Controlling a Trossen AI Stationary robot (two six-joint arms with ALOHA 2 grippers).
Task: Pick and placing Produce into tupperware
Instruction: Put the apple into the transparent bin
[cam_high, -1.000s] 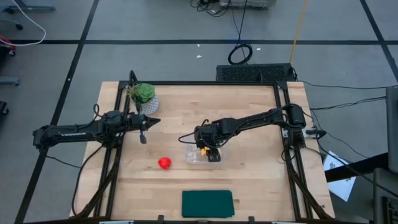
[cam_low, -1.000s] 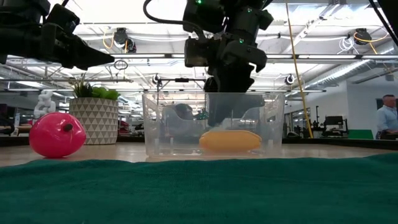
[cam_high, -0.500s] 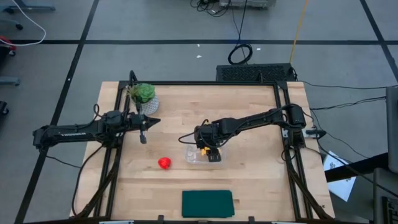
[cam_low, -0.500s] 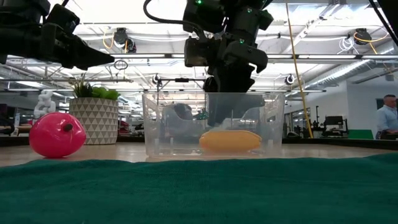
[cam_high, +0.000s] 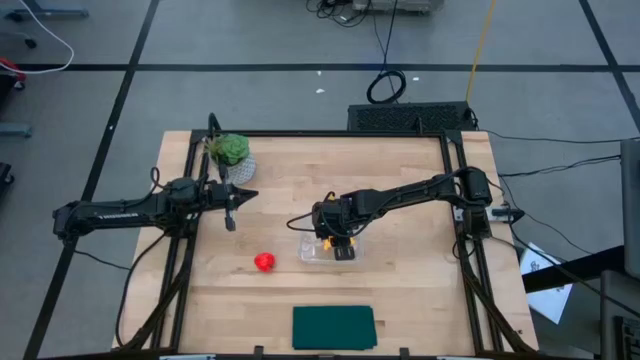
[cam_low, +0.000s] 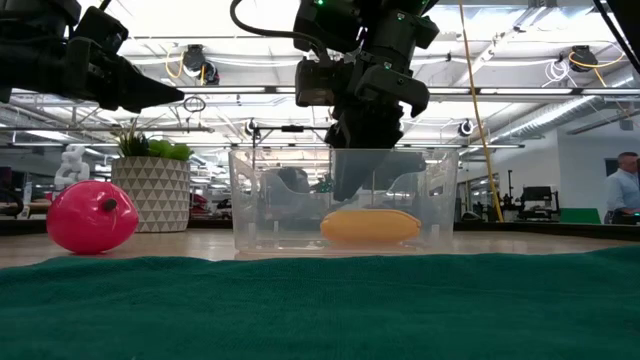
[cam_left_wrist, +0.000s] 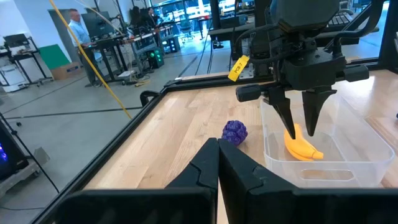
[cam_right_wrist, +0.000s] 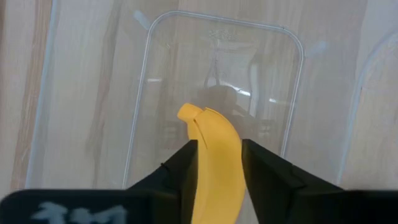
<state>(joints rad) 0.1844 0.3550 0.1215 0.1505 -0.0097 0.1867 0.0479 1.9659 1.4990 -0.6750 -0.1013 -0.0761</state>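
Observation:
The clear tupperware (cam_high: 312, 252) stands mid-table. The yellow banana (cam_right_wrist: 214, 149) lies on its floor (cam_left_wrist: 303, 144). My right gripper (cam_left_wrist: 299, 126) reaches down into the container from above. It is open, with one finger on either side of the banana and the tips just above it. The red fruit (cam_high: 264, 262) rests on the wood left of the container. The purple lumpy piece (cam_left_wrist: 234, 131) sits on the table beside the container's far wall. My left gripper (cam_high: 231, 222) hovers shut over the table's left part, near the plant.
A potted green plant (cam_high: 230, 152) stands at the far left corner. A dark green cloth (cam_high: 333, 327) lies flat at the near edge. Bare wood shows right of the container. People (cam_left_wrist: 79, 31) stand in the room beyond.

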